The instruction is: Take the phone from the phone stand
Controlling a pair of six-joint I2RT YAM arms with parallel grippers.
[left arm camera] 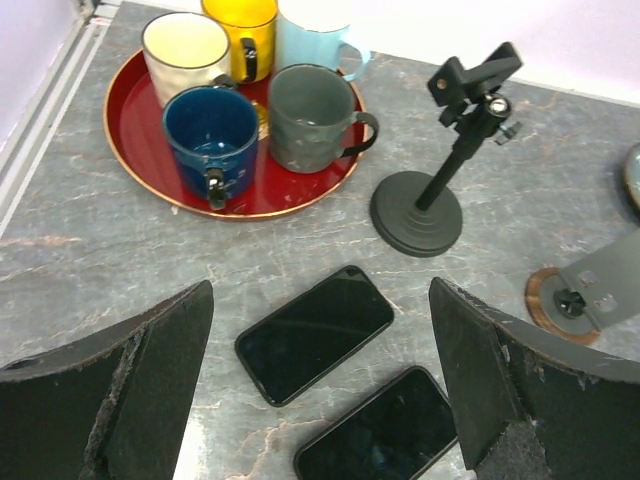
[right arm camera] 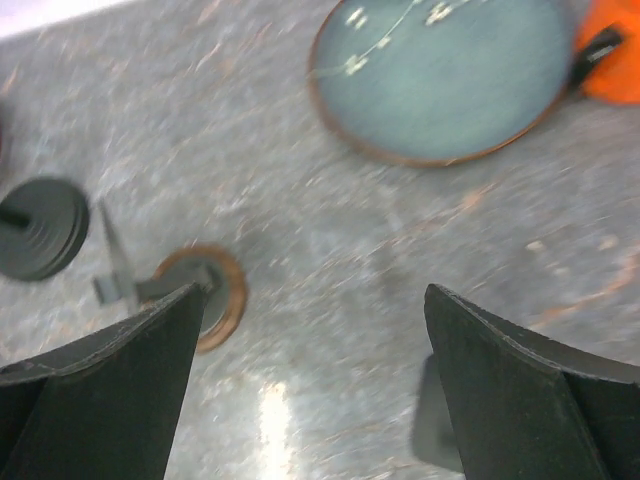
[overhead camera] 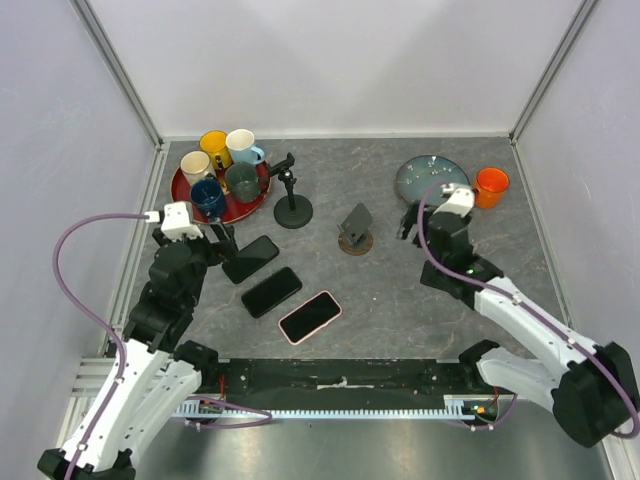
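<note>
You have three phones flat on the bench (overhead camera: 420, 320), all to the left of the phone stand (overhead camera: 355, 232): a black phone (overhead camera: 251, 258) farthest from it, a second black phone (overhead camera: 271, 291) just beside that one, then a pink-edged phone (overhead camera: 309, 316). The left gripper (left arm camera: 320, 290) hangs over the farthest phone, jaws wide open. The right gripper (right arm camera: 312, 295), at the right of the stand, has its jaws open too, holding nothing.

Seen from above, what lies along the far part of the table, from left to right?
Round red tray of mugs → black clamp stand → small grey tilted stand on wooden disc → blue-grey plate → orange cup.
</note>
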